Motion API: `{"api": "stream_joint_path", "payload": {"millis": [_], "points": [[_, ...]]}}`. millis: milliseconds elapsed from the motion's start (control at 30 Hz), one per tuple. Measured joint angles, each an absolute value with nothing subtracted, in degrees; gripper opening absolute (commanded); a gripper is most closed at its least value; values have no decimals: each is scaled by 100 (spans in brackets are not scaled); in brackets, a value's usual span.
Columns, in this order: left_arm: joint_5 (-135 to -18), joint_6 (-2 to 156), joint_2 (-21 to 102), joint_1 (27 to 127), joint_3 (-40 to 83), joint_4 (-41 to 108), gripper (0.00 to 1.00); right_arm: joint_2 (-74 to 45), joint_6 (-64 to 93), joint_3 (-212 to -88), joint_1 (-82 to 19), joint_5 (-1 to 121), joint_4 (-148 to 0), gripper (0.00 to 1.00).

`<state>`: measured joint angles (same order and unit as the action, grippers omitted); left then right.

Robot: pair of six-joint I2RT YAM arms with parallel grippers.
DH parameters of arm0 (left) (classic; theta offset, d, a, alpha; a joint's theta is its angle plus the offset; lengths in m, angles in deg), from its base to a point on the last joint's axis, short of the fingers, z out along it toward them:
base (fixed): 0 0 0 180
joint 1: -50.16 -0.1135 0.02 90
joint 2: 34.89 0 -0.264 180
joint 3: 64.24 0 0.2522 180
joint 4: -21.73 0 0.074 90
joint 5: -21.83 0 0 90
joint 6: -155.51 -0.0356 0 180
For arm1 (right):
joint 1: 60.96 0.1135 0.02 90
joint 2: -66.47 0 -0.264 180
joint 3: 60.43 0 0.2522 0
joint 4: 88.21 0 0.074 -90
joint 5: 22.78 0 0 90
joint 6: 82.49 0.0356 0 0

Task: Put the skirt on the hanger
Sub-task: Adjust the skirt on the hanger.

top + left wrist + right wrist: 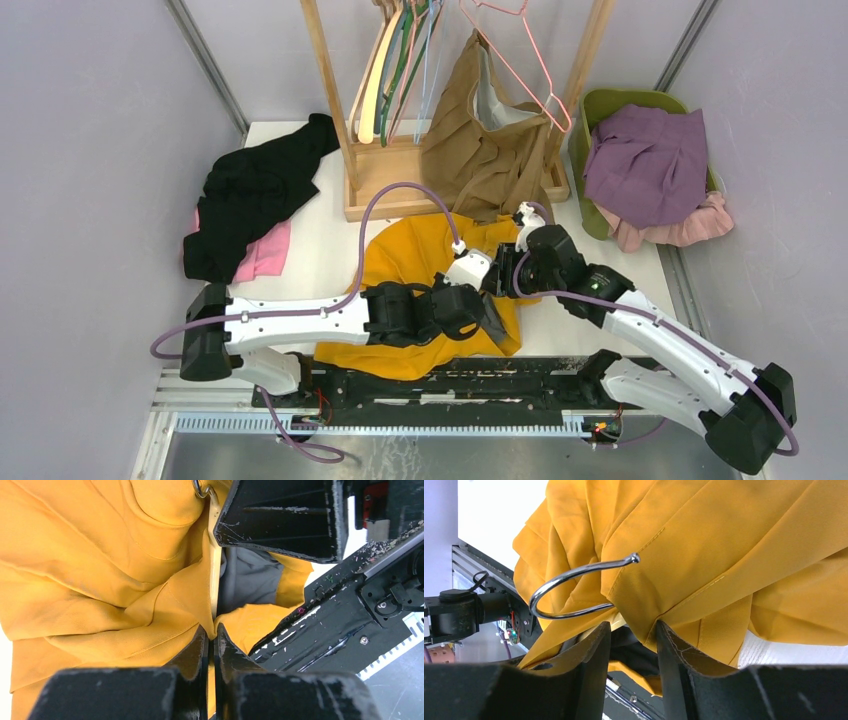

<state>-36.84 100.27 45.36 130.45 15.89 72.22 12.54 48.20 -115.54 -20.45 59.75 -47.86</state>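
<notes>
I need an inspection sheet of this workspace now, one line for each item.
Surface: white table, partly covered by clothes.
Job's things: yellow skirt lies crumpled at the near edge; hanger partly wrapped in it.
Clutter: black garment and pink garment left; green basket with purple garment right; wooden rack with brown garment behind.
Grippers: left gripper shut on the skirt; right gripper jaws apart around a skirt fold, grip unclear.
Cables: purple cable loops over the skirt.
Surroundings: grey walls.

A black garment (255, 190) is spread over a pink cloth (265, 252) at the left of the table (320, 250), a brown garment (480, 150) is hung at the wooden rack (390, 165), and a purple garment (645, 165) is piled in the green bin (615, 98).
</notes>
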Motion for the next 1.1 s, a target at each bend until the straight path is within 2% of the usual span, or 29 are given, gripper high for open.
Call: {"api": "stream_joint_path", "payload": {"millis": [1100], "points": [[-4031, 9951, 4629, 12921, 843, 6020, 3, 1547, 5875, -10990, -1402, 7160, -5251, 46]]}}
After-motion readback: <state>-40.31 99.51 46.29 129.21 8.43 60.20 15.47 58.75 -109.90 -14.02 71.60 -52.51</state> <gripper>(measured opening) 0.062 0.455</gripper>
